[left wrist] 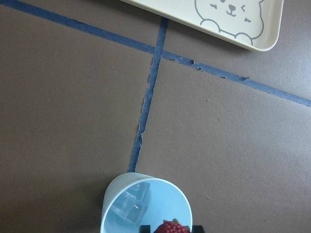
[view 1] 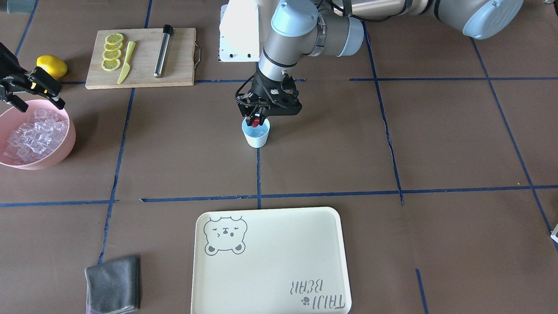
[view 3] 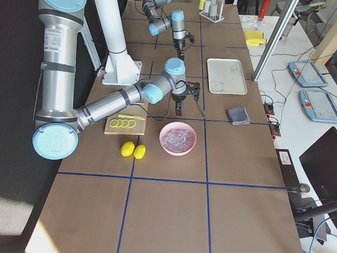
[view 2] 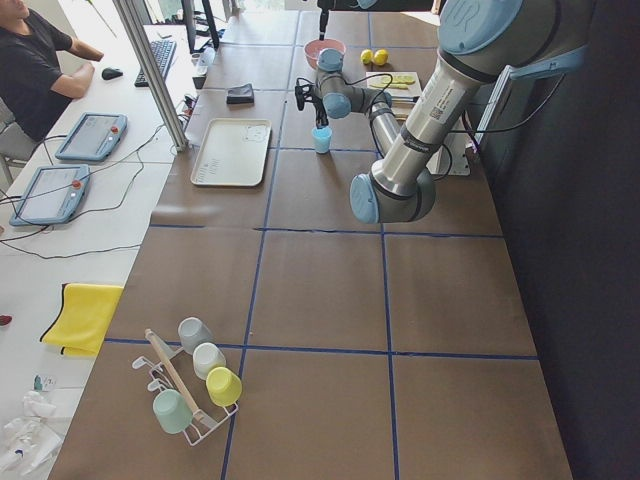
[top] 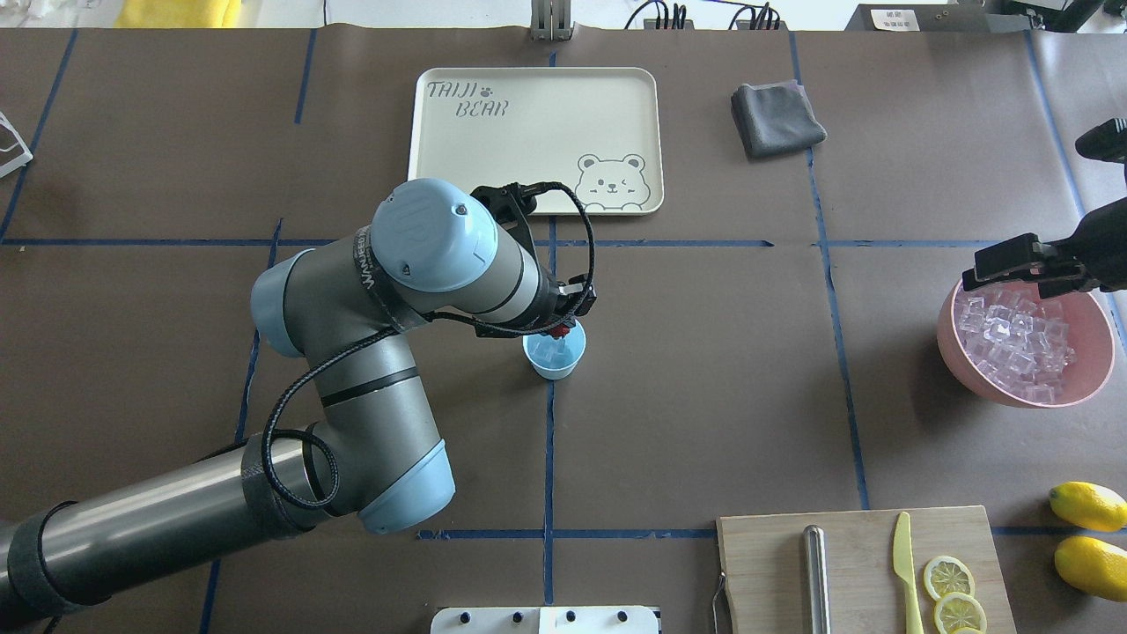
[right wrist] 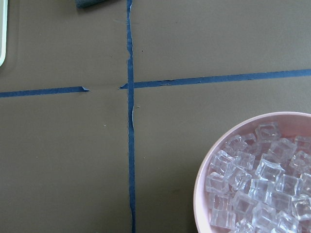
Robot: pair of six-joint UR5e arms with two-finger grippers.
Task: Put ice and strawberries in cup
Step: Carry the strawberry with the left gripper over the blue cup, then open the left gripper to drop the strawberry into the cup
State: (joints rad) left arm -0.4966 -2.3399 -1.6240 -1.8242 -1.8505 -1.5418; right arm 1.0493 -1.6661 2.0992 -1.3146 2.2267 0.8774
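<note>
The light blue cup [view 1: 256,134] stands at the table's middle on a blue tape line, with a few ice cubes [left wrist: 131,205] inside. My left gripper [view 1: 257,118] hangs just above its rim, shut on a red strawberry [view 1: 257,121]; the berry [left wrist: 170,227] shows at the bottom edge of the left wrist view, over the cup [left wrist: 146,204]. More ice [top: 1017,339] is heaped in a pink bowl [top: 968,361] on my right. My right gripper [view 1: 37,104] hovers over that bowl's edge, open and holding nothing.
A cream tray [view 1: 270,261] and a grey cloth [view 1: 113,290] lie at the far side. A cutting board [view 1: 174,65] carries lemon slices [view 1: 112,52], a yellow knife [view 1: 126,63] and a metal rod [view 1: 162,51]. Whole lemons [top: 1087,506] lie beside it.
</note>
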